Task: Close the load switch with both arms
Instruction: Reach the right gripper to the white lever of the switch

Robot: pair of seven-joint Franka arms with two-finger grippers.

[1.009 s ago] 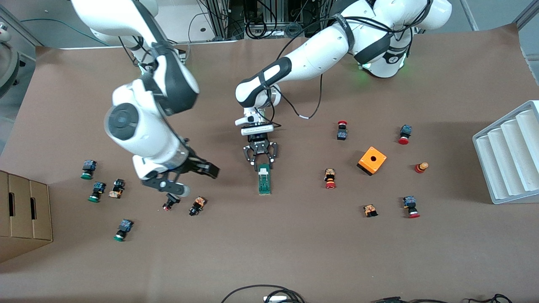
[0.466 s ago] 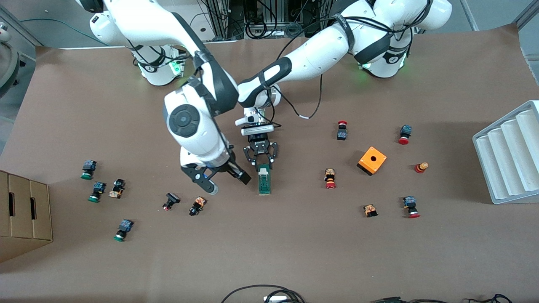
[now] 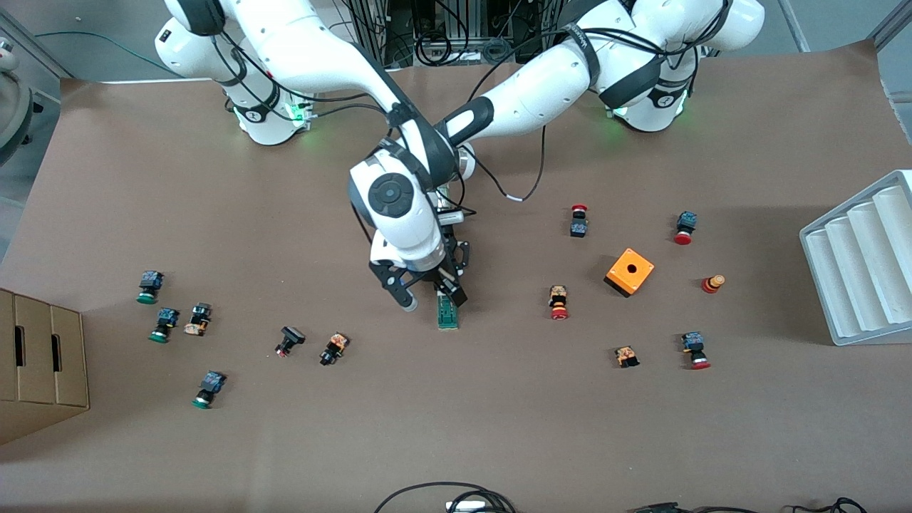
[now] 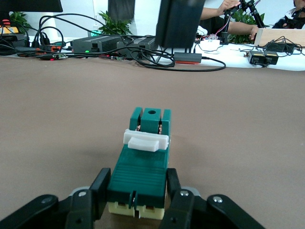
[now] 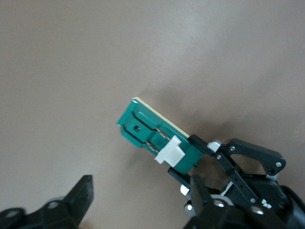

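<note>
Mid-desk on the brown paper-covered desk (image 3: 214,442): a small narrow green rectangular load switch (image 3: 447,313) with a white sliding tab (image 4: 146,141), lying flat, long axis running toward the front camera. Left pincer (image 4: 138,200), black and two-fingered, down at desk level at the switch's end nearest the robots' bases, pressed together on that cream-edged end, one black finger (image 4: 99,191) flat against each side of the green body. White tab partway along the top of the switch, clear of the left fingers. Right pincer (image 3: 427,288), black, on the large white right arm (image 3: 399,206), up in the air over the clamped end of the switch and over the left pincer, hiding most of both from the front camera. Right pincer spread, nothing between its fingers, one finger (image 5: 71,202) showing dark at the edge of the right wrist view.

Toward the left arm's end of the desk, well apart from the switch: an orange cube-shaped box with a round hole (image 3: 630,271), plus several small red-capped push buttons (image 3: 558,302). Toward the right arm's end: small green-capped push buttons (image 3: 147,286) scattered near a brown cardboard box (image 3: 39,370). At the desk's edge by the left arm's end, a white ridged tray (image 3: 862,263).
</note>
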